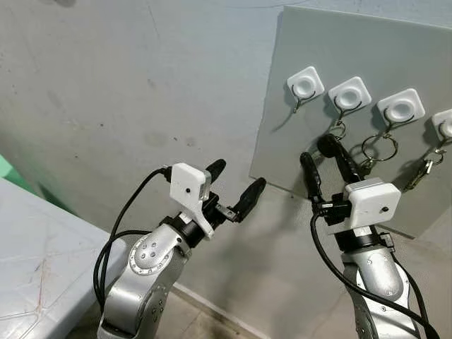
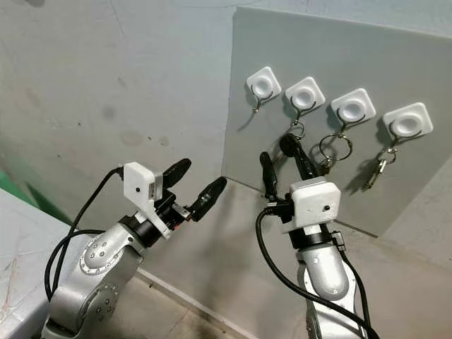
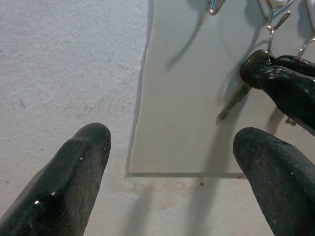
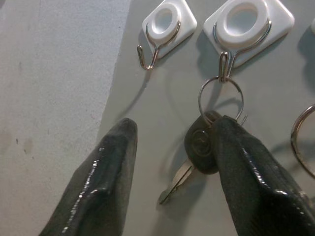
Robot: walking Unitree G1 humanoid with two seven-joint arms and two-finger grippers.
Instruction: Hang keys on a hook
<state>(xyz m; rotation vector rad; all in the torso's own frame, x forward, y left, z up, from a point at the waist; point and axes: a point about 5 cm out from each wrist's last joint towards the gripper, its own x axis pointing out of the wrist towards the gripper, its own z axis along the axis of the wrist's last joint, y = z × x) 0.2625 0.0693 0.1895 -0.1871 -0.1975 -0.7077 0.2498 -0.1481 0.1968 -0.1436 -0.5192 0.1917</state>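
A grey board point(image 1: 282, 141) on the wall carries several white hooks. The leftmost hook point(image 4: 165, 24) is bare. From the second hook point(image 4: 241, 29) a ring point(image 4: 220, 98) hangs with a black-headed key point(image 4: 201, 145). My right gripper point(image 4: 174, 128) is open just below that hook, and the key's head rests against the inner side of one finger point(image 4: 251, 167). In the left eye view the right gripper point(image 1: 316, 152) points up at the board. My left gripper point(image 1: 236, 178) is open and holds nothing, raised left of the board's lower corner.
More key rings hang from the third hook point(image 1: 379, 148) and the fourth hook point(image 1: 422, 171). A pale table top point(image 1: 35, 261) lies at the lower left, with a green patch point(image 1: 10, 173) behind it. The bare grey wall point(image 1: 106, 92) stretches left of the board.
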